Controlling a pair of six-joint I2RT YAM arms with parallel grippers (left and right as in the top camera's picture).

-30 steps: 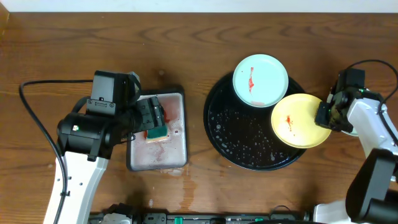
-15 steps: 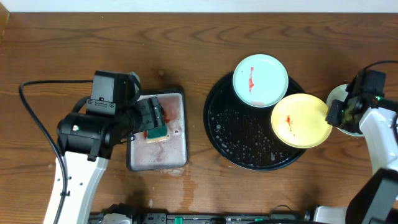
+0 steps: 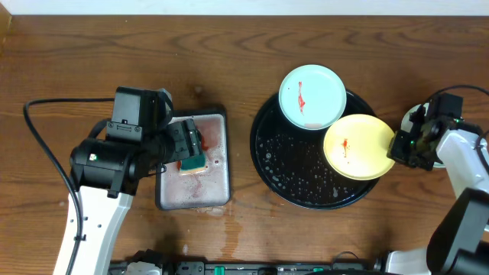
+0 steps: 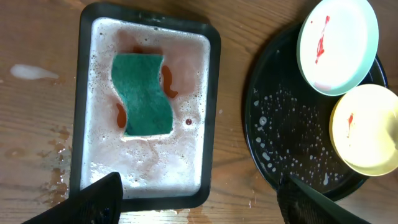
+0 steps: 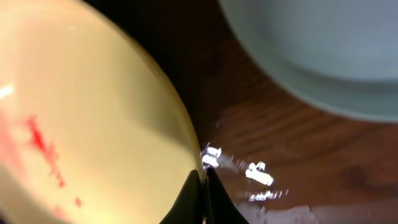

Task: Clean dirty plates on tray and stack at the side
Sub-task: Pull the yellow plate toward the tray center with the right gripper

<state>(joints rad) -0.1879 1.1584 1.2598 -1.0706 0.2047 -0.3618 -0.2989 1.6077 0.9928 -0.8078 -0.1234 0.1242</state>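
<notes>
The black tray (image 3: 302, 179) is wet with droplets. A mint-blue plate (image 3: 312, 95) with a red smear lies on its far rim. The yellow plate (image 3: 353, 147), also smeared red, lies on its right side. My right gripper (image 3: 397, 147) is shut on the yellow plate's right rim; the right wrist view shows the fingers (image 5: 202, 190) pinched on the yellow plate (image 5: 81, 112). A second mint-blue plate (image 5: 323, 50) sits on the wood just beyond, mostly hidden under the arm from overhead. My left gripper (image 3: 187, 149) is open and empty above the green sponge (image 3: 191, 162).
The small grey tray (image 3: 214, 191) holds the sponge (image 4: 144, 93) in pinkish foamy water. The left wrist view shows my left gripper (image 4: 199, 205), the black tray (image 4: 280, 143), the mint-blue plate (image 4: 339, 43) and the yellow plate (image 4: 367, 137). Wet patches lie beside the grey tray.
My right gripper moved left and closed on the yellow plate's rim. The yellow plate slid left and the mint-blue plate on the tray shifted left with it. The left arm is still.
</notes>
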